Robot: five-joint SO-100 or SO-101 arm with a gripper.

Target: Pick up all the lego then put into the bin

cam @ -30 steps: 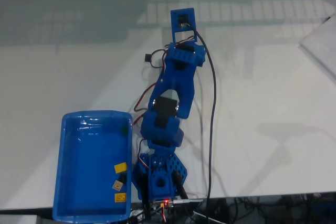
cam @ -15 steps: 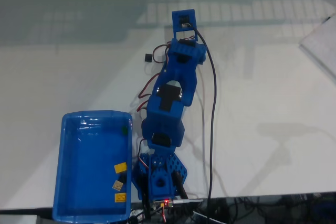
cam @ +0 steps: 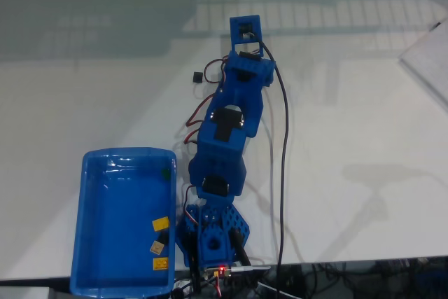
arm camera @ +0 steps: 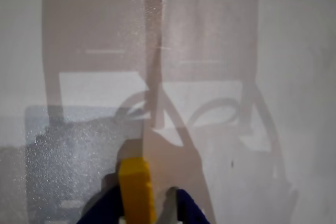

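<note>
glossy blue bin (cam: 105, 187), yellow lego (cam: 161, 223) inside, black lego (cam: 197, 76) on white counter (cam: 350, 138), blue arm (cam: 227, 138), yellow brick (arm camera: 135, 190) between blue claw (arm camera: 152, 208) tips

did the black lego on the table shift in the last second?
No. The black lego sits at about the same spot against the bin; it was in plain view earlier, and still is now.

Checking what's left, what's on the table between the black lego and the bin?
In the fixed view, only white table and the arm's red wires between the black lego and the bin.
</note>
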